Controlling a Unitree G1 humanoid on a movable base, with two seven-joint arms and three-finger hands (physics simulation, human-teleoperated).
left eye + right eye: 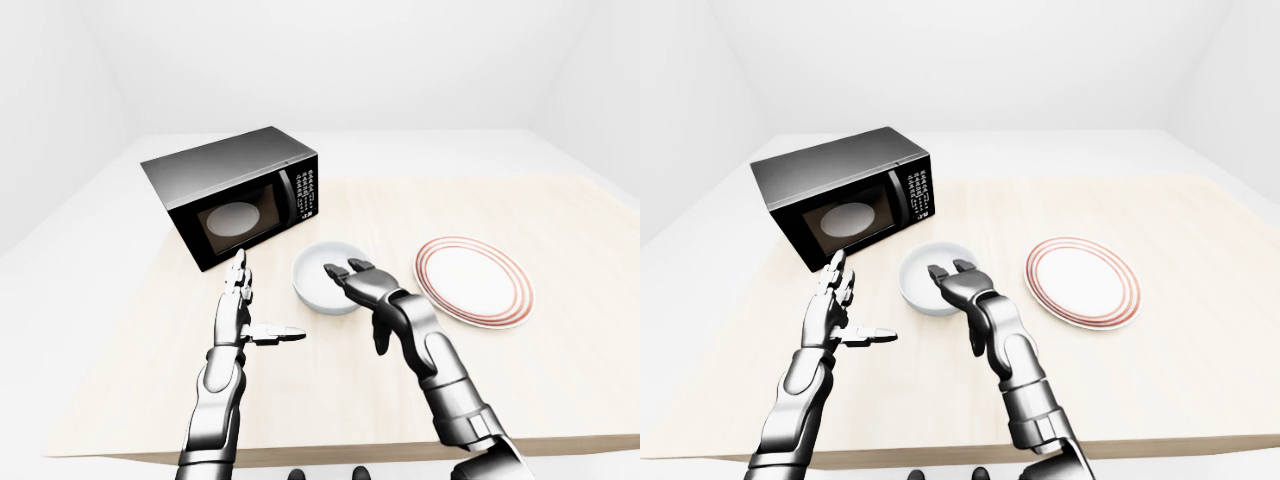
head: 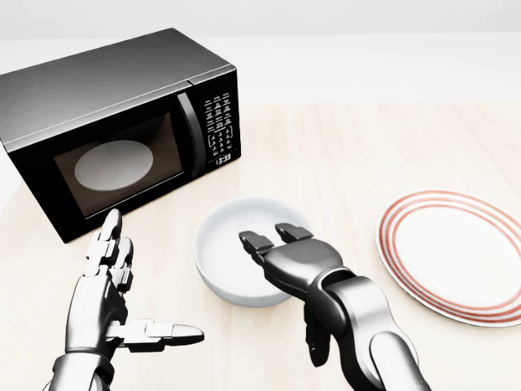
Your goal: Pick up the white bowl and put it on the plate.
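The white bowl (image 2: 218,257) stands upright on the wooden table, just right of the microwave's lower corner in the head view. The white plate with red rings (image 2: 456,248) lies flat to the right of the bowl, a gap apart. My right hand (image 2: 275,244) reaches over the bowl's lower-right rim with its fingers stretched out above the inside and its thumb hanging down outside; it is open and hides that part of the rim. My left hand (image 2: 151,281) is open and empty, fingers up and thumb pointing right, left of the bowl and apart from it.
A black microwave (image 2: 122,122) with its door shut stands at the upper left of the table, close to the bowl and my left hand. The table's near edge (image 1: 330,452) runs along the bottom of the left-eye view. White walls surround the table.
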